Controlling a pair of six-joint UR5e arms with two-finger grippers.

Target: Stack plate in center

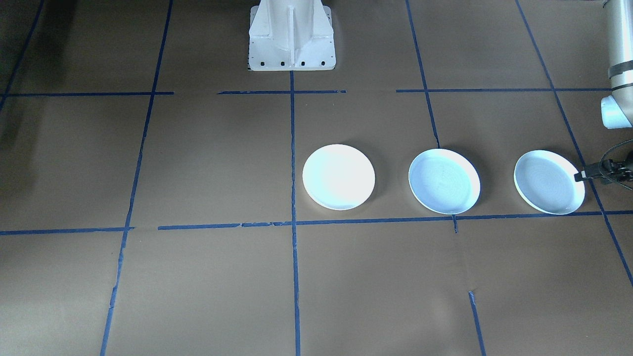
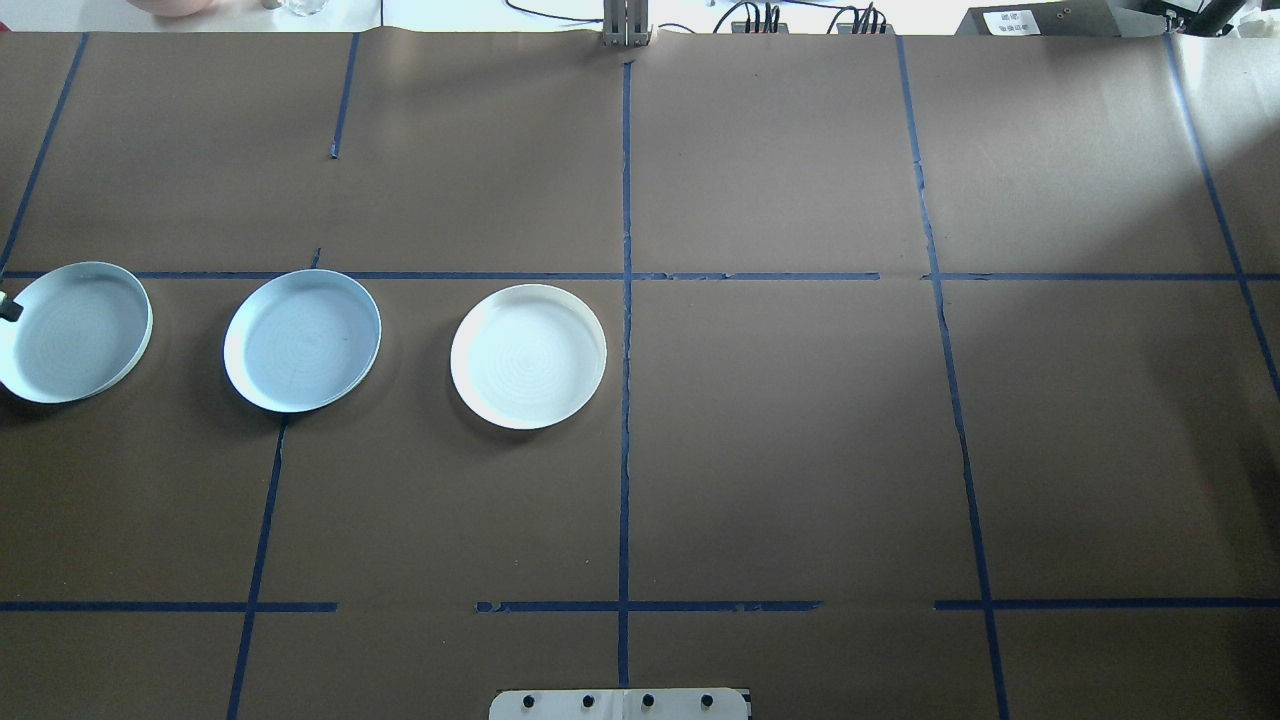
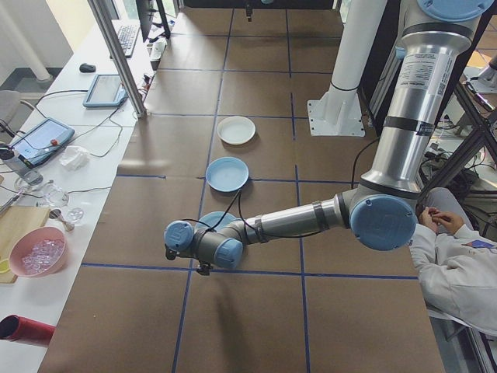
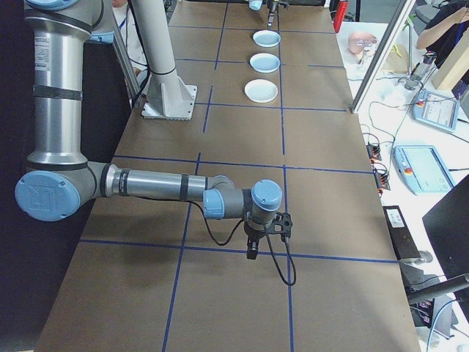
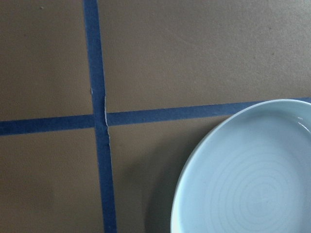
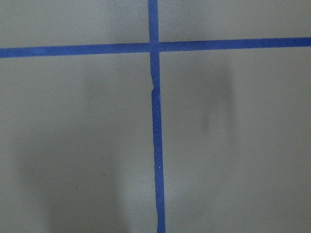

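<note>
Three plates lie in a row. The middle one, a pale bluish plate (image 2: 302, 340) (image 1: 444, 181) with a cream rim, is the center. A second bluish plate (image 2: 75, 332) (image 1: 549, 182) lies at the table's left end and fills the lower right of the left wrist view (image 5: 252, 174). A brighter white plate (image 2: 528, 356) (image 1: 339, 176) lies nearest the middle line. My left gripper (image 1: 581, 175) (image 2: 9, 308) shows only as a dark tip at the end plate's outer rim; I cannot tell whether it is open or shut. My right gripper (image 4: 252, 251) hangs over a tape crossing far from the plates, state unreadable.
Brown paper with blue tape lines (image 2: 626, 300) covers the table. The robot's white base (image 1: 292, 37) stands at the table's robot side. A person in a white sleeve (image 3: 454, 256) sits beside the left arm. Tablets, cables and a pink bowl (image 3: 37, 252) lie on the side bench.
</note>
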